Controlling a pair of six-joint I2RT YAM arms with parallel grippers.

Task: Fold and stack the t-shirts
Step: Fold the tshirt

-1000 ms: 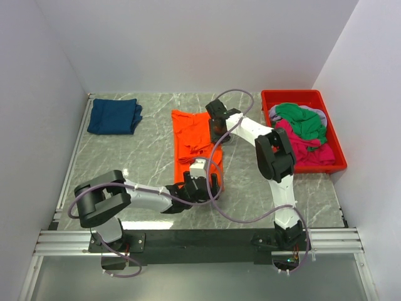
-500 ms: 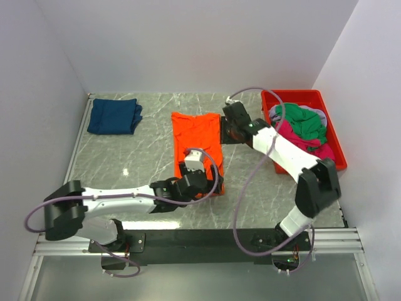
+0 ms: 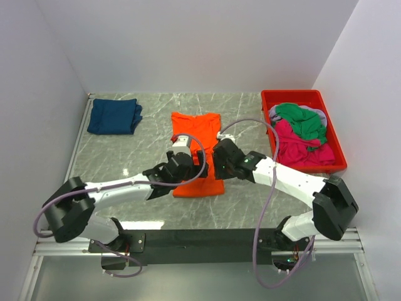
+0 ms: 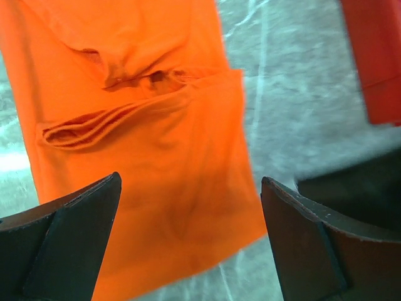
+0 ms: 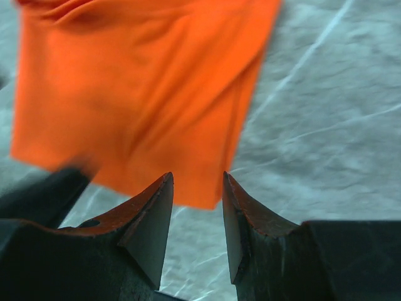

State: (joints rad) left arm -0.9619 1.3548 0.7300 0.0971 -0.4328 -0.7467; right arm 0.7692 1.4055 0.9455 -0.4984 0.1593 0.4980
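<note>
Fold step on the orange shirt (image 3: 199, 125), flat at mid-table (image 3: 125, 150): left gripper (image 4: 189, 182) gapes wide above it, right gripper (image 5: 197, 179) narrowly parted and empty by its near right corner; next move probably requires pinching the near hem.

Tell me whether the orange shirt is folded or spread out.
Partly folded. The orange shirt lies on the table as a narrow strip, sleeves tucked in; the left wrist view shows doubled layers across it.
</note>
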